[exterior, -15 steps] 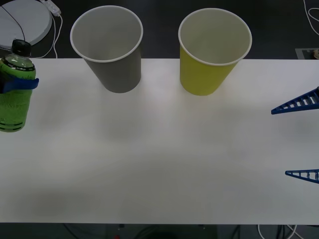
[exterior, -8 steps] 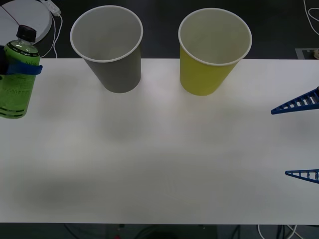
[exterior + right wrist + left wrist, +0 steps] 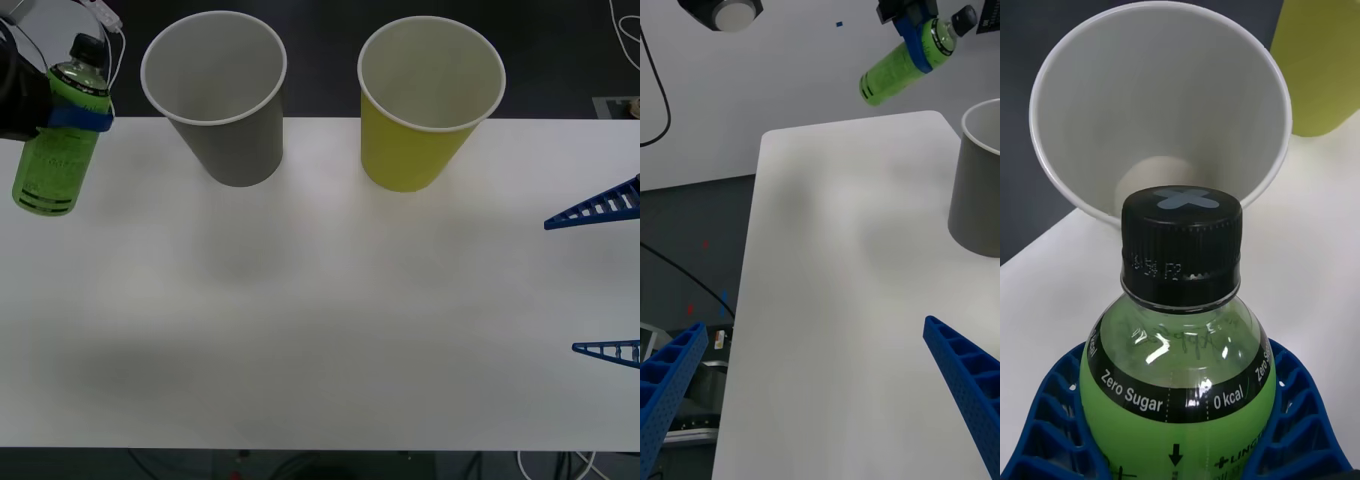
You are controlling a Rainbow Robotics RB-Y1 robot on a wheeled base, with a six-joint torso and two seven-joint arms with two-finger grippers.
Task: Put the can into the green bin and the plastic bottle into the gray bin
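Pinching the plastic bottle (image 3: 58,135) just below its shoulder, the left gripper (image 3: 72,116) is holding it tilted in the air off the table's (image 3: 320,320) left end, black cap leaning toward the gray bin (image 3: 222,95). That bin is standing upright at the far edge with the green bin (image 3: 425,100) beside it, apart; the bottle seems not to be touching it. The right gripper (image 3: 603,280) is waiting at the right edge, fingers spread.

blue ribbed triangular fingers (image 3: 596,208), black left wrist housing (image 3: 15,90)
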